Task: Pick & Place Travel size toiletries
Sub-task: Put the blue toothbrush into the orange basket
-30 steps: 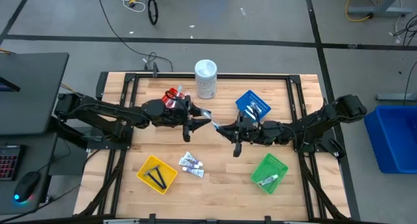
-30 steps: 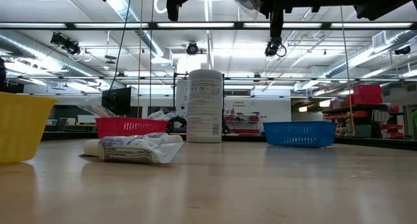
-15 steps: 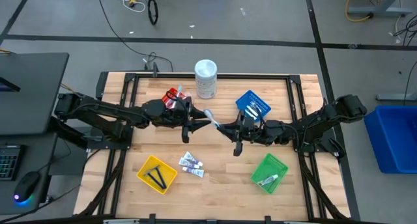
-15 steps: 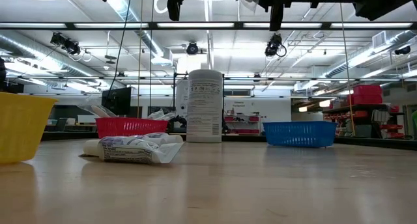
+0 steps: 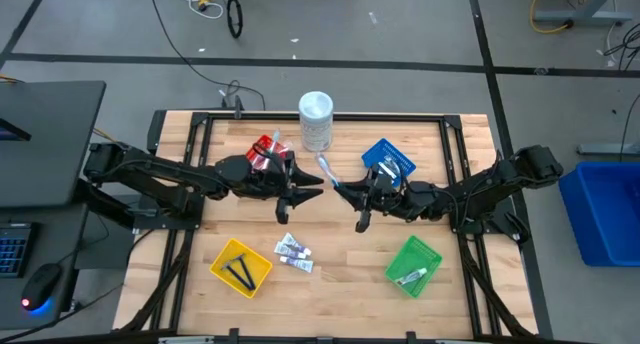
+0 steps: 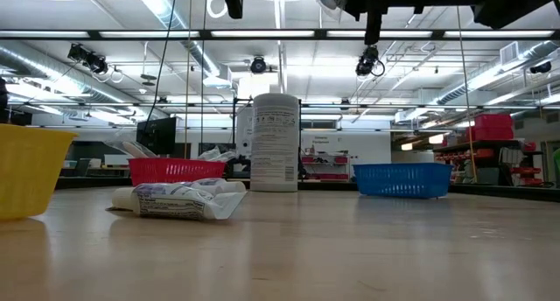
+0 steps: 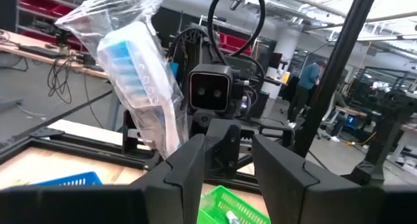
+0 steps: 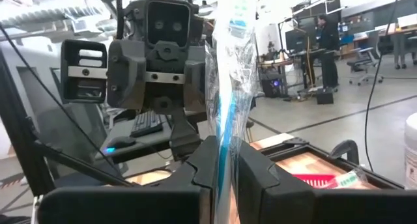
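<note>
High view: right pincer (image 5: 338, 190) pinches wrapped blue-white stick (image 5: 325, 169) above mid-bench (image 5: 330, 234), near blue basket (image 5: 389, 158); left pincer (image 5: 311, 187) spread just beside it, gripping nothing

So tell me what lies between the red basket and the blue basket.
High view: the wrapped blue toothbrush, held aloft by the right hand; bare wood below.

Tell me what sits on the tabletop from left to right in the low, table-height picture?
Yellow basket → clump of small toiletry tubes → red basket behind them → tall white container → blue basket. The robot's arms hang above, mostly out of that picture.
</note>
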Robot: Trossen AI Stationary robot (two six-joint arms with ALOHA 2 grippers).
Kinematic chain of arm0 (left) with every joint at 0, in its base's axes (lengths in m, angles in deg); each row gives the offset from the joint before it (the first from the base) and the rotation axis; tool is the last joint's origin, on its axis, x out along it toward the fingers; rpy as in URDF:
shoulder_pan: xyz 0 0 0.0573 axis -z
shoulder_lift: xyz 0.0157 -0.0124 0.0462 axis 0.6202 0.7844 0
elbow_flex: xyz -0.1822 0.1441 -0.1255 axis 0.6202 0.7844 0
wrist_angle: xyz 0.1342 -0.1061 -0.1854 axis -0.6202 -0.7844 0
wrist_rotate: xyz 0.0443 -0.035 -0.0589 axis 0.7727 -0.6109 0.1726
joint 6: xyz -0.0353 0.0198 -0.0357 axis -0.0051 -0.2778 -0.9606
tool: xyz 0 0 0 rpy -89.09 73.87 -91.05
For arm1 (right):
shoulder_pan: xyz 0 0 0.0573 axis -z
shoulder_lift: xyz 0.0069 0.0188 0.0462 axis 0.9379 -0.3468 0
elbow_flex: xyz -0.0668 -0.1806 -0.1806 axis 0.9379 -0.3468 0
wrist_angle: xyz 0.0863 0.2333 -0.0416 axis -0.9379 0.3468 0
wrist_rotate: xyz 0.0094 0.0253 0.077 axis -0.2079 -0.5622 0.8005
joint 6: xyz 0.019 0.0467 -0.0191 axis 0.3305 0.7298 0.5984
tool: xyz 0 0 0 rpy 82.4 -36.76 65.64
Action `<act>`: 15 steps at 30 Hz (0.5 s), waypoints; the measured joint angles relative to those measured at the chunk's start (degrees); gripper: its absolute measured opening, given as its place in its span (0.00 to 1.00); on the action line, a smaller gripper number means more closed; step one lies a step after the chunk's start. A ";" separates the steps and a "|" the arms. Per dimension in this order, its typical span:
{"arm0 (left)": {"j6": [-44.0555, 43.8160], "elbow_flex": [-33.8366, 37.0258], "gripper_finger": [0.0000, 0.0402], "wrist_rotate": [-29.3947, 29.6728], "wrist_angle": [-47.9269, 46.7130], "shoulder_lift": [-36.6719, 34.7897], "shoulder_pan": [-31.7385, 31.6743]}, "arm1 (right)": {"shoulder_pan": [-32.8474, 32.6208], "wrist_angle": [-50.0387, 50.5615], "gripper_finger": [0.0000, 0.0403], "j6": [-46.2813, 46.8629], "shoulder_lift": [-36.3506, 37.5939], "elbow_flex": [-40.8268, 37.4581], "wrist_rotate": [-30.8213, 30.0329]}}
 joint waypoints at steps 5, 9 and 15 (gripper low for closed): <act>-1.01 0.00 0.40 1.98 -0.23 0.04 0.00 | 0.05 -2.06 0.09 -0.10 0.00 0.00 0.03; -1.31 0.00 0.50 4.24 -0.28 0.07 -0.02 | 0.05 -3.43 0.09 -0.22 0.00 0.00 0.07; -1.36 0.00 0.62 4.69 -0.30 0.07 -0.01 | 0.05 -3.30 0.09 -0.22 0.00 0.00 0.10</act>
